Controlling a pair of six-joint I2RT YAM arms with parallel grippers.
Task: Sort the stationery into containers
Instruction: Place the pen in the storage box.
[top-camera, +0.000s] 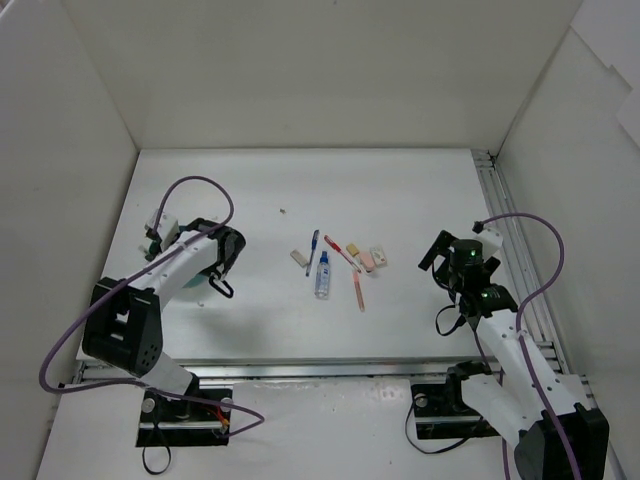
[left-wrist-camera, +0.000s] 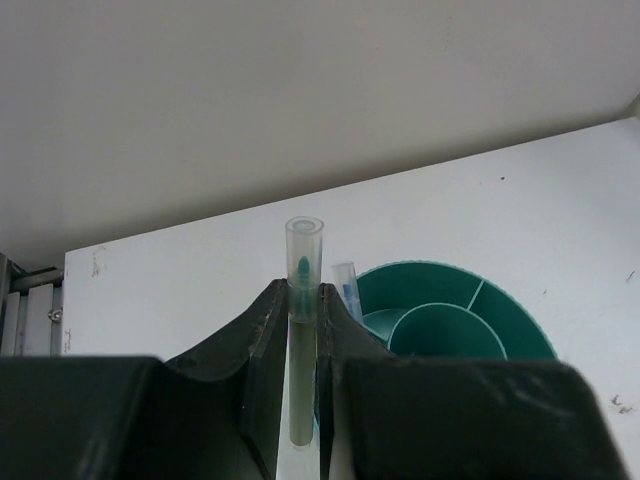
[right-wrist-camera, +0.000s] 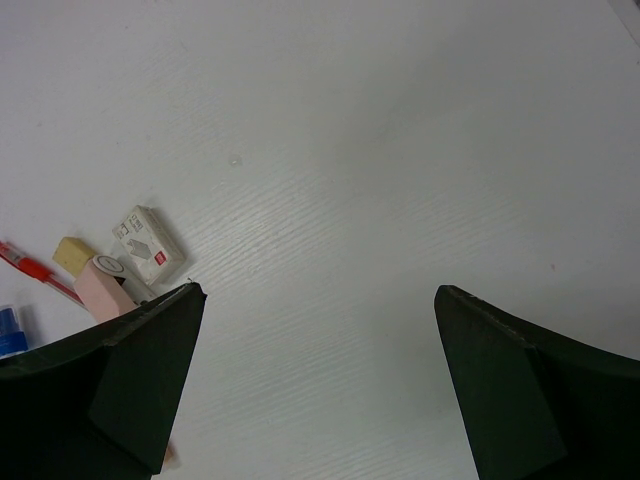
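In the left wrist view my left gripper (left-wrist-camera: 300, 296) is shut on a grey-green pen (left-wrist-camera: 304, 250) with a clear cap, held upright beside the teal bowl (left-wrist-camera: 500, 305). The bowl has a smaller teal cylinder (left-wrist-camera: 445, 335) inside, and another clear-capped pen (left-wrist-camera: 347, 285) leans in it. From above, the left gripper (top-camera: 208, 256) covers most of the bowl (top-camera: 190, 288). Loose stationery lies mid-table: a blue pen (top-camera: 312, 250), a blue-capped tube (top-camera: 322, 275), a red pen (top-camera: 342, 252), a pink pen (top-camera: 358, 290) and small erasers (top-camera: 366, 260). My right gripper (top-camera: 438, 256) is open and empty, right of them.
White walls enclose the table on three sides. A metal rail (top-camera: 505, 240) runs along the right edge. In the right wrist view a white eraser (right-wrist-camera: 148, 243), a tan eraser (right-wrist-camera: 72, 253) and a pink eraser (right-wrist-camera: 105, 288) lie by the left finger.
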